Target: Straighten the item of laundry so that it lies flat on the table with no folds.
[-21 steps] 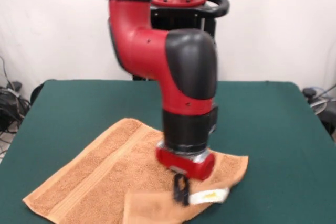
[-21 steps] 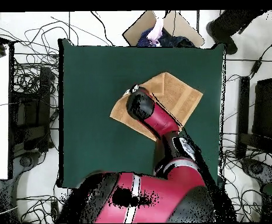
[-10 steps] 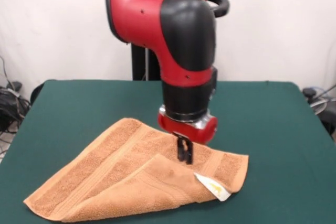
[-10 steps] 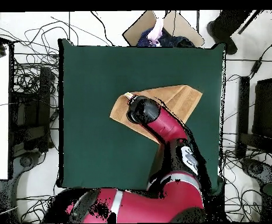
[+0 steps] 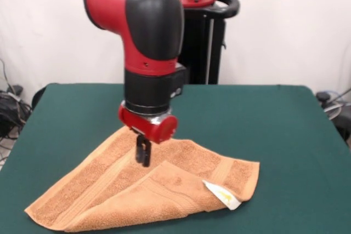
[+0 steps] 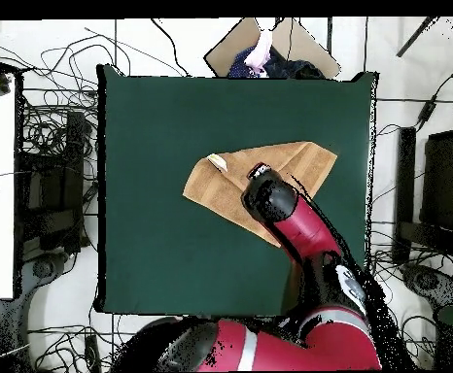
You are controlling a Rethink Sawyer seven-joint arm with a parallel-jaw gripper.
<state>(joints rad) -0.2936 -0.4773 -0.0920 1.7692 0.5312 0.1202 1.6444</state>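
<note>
The tool (image 5: 143, 157), pressed together and empty, hangs above the folded-over towel (image 5: 181, 190) on the table (image 5: 285, 135).

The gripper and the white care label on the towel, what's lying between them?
In the front view, only the towel itself: its folded-over flap of orange terry runs from below the gripper to the care label. Nothing else lies there.

A roughly triangular, folded orange-tan terry towel (image 6: 232, 175) lies on the large dark green felt-covered table (image 6: 162, 136), toward its right half. A small white label (image 6: 217, 161) shows at its upper left corner. The red and black robot arm (image 6: 294, 228) covers the lower right part of the towel.
</note>
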